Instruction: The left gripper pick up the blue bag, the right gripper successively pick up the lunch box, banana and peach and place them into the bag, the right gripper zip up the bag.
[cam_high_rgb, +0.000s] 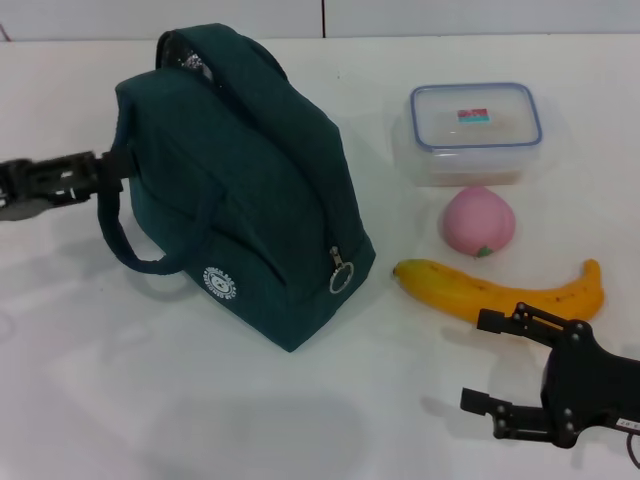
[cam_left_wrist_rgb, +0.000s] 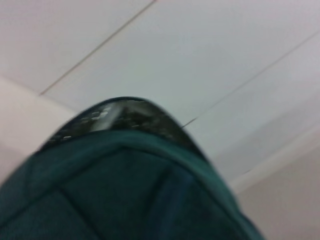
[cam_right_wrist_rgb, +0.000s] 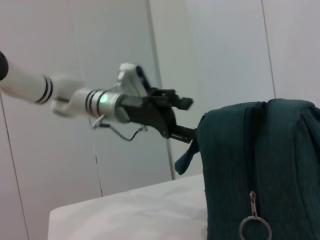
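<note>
The blue bag (cam_high_rgb: 250, 190) stands left of centre on the white table, its top open and the foil lining showing. It fills the lower part of the left wrist view (cam_left_wrist_rgb: 125, 190), and the right wrist view shows its end (cam_right_wrist_rgb: 260, 160). My left gripper (cam_high_rgb: 112, 172) is at the bag's left end by a loop handle, open, with one finger against the strap (cam_right_wrist_rgb: 184, 117). The lunch box (cam_high_rgb: 476, 130), the peach (cam_high_rgb: 479, 221) and the banana (cam_high_rgb: 500, 290) lie to the right of the bag. My right gripper (cam_high_rgb: 475, 360) hovers open just in front of the banana, holding nothing.
The metal ring zipper pull (cam_high_rgb: 341, 272) hangs at the bag's near corner, also seen from the right wrist (cam_right_wrist_rgb: 255, 227). The white table (cam_high_rgb: 150, 400) stretches bare in front of the bag. A pale wall stands behind.
</note>
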